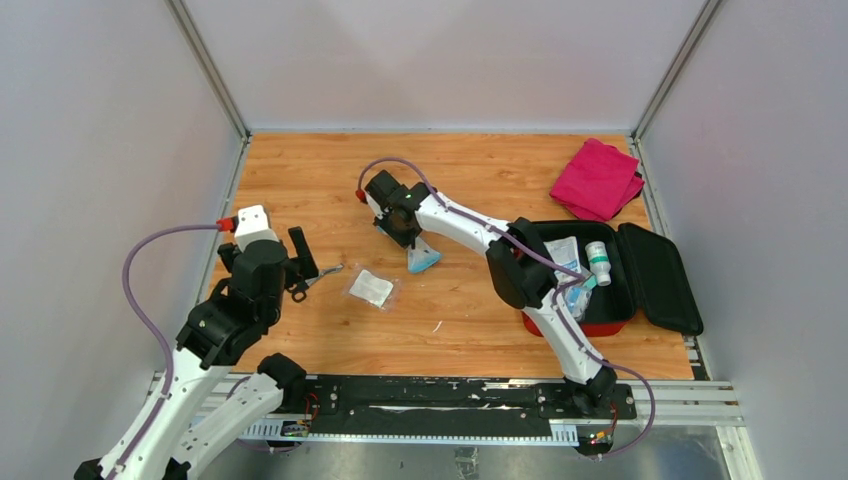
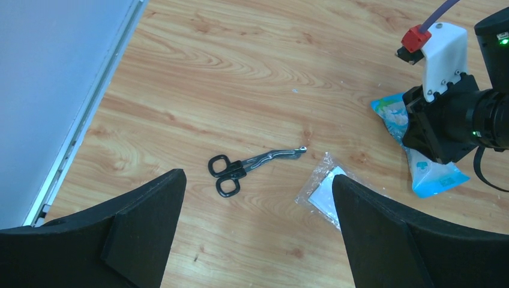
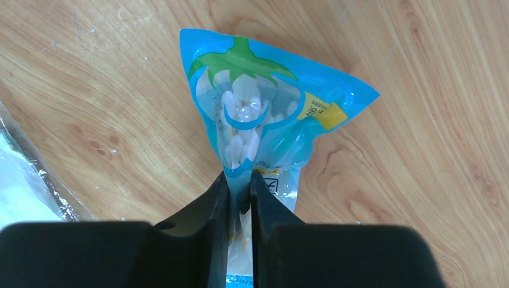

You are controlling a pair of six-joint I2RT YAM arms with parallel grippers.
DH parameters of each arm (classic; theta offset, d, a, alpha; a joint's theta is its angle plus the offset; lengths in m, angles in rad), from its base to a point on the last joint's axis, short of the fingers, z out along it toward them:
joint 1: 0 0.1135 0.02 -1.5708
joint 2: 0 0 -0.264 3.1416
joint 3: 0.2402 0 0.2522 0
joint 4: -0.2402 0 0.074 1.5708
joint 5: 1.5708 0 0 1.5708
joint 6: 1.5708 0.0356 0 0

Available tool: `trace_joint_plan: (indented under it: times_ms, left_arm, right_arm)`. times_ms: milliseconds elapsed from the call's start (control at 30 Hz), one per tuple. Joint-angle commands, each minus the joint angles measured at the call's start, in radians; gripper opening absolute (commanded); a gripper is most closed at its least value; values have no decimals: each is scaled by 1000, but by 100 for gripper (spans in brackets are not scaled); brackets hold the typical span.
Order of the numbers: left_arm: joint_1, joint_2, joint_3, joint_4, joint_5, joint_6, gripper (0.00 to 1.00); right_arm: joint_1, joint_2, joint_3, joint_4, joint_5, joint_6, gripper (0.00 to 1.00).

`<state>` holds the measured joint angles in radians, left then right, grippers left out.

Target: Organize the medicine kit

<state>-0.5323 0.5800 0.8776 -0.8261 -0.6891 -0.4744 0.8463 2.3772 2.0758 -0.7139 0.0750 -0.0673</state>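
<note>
The medicine kit point(image 1: 600, 327), a red zip case with black lining, lies open at the right, its lid point(image 1: 660, 280) folded out to the right. Inside it are a white bottle with a green cap point(image 1: 598, 262) and some packets point(image 1: 565, 252). My right gripper point(image 1: 408, 235) is shut on a blue packet of cotton swabs point(image 1: 424, 260), which the right wrist view point(image 3: 258, 108) shows pinched between the fingers point(image 3: 240, 180). My left gripper point(image 1: 300, 262) is open and empty above black scissors point(image 2: 252, 165) and a clear packet with a white pad point(image 2: 324, 192).
A magenta folded cloth point(image 1: 598, 178) lies at the back right corner. White walls with metal rails enclose the wooden table on three sides. The clear packet's edge shows at the left of the right wrist view point(image 3: 24, 186).
</note>
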Motion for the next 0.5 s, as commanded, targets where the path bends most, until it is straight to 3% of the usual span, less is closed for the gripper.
trace_joint_plan:
  times_ms: [0,200,467]
  left_arm:
    - [5,15,3,12,10,0,98]
    - [4,42,-6,55,56,4,98]
    - [5,152,-27,159,184,-10,98]
  right_arm:
    - [-8,-57,-25,-39,34,34,11]
    - [-9,-226,-106,-39,58,100,1]
    - [-53,-613,-429,-36,157,174,0]
